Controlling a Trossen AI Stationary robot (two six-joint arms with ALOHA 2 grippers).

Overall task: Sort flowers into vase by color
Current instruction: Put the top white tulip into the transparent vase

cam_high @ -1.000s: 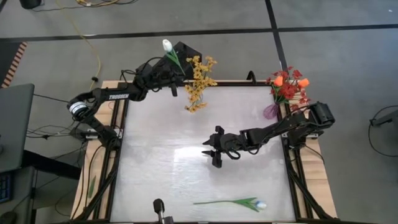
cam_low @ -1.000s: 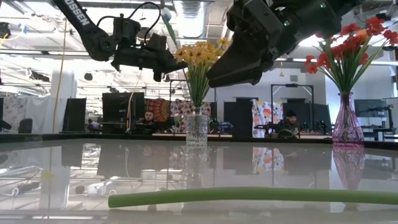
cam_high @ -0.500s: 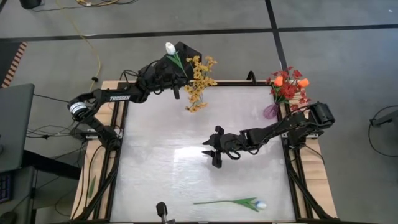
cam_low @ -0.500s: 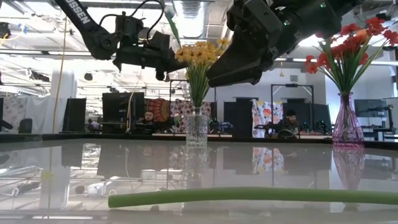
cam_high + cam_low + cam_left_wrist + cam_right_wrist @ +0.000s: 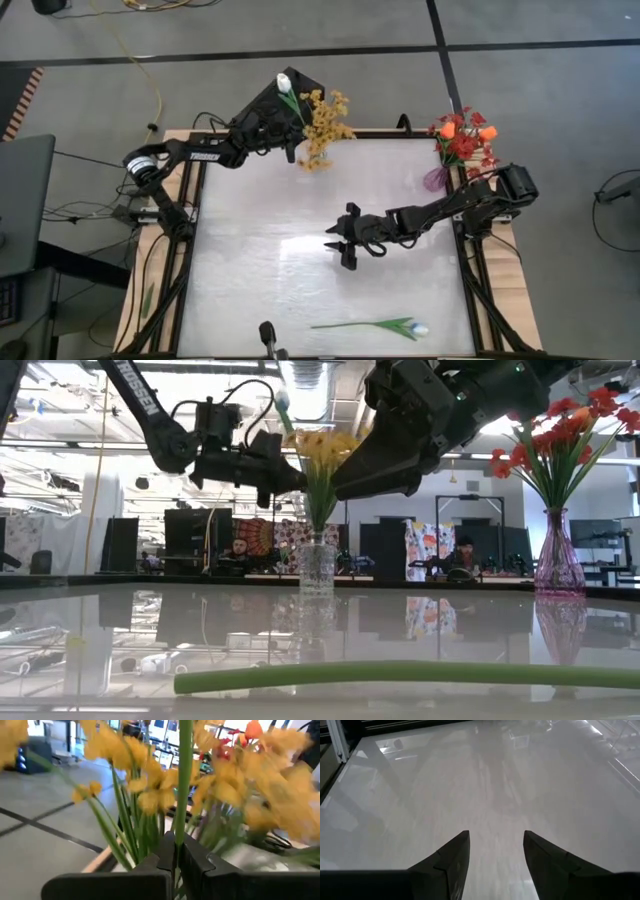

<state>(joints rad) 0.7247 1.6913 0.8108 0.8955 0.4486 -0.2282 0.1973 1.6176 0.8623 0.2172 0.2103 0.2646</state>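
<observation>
My left gripper (image 5: pixel 291 140) (image 5: pixel 293 473) is at the table's far edge, shut on the green stem of a white tulip (image 5: pixel 284 82). The tulip stands right against the yellow sprays (image 5: pixel 322 122) (image 5: pixel 150 800) in a clear vase (image 5: pixel 317 568). Red clusters and orange buds (image 5: pixel 462 135) stand in a purple vase (image 5: pixel 560 565) at the far right. A second white tulip (image 5: pixel 375 326) lies flat by the near edge. My right gripper (image 5: pixel 338 248) (image 5: pixel 495 855) hovers open over the table's middle with nothing between its fingers. My left gripper pinches the tulip's stem (image 5: pixel 176 839) between its two fingers. The fingers come in level from the table's left and lie across the stem. The stem (image 5: pixel 283 415) rises nearly upright above the fingers, bud at the top, lifted clear of the table.
The second tulip's long stem (image 5: pixel 400 673) lies across the near strip of the white tabletop (image 5: pixel 260 250). A black box (image 5: pixel 300 85) stands just beyond the far edge behind the yellow sprays. People sit in the room beyond the table (image 5: pixel 240 550).
My left gripper has moved toward the table's right and a little down, staying shut. It has carried the white tulip upright in against the yellow sprays, which now look bunched closer together.
</observation>
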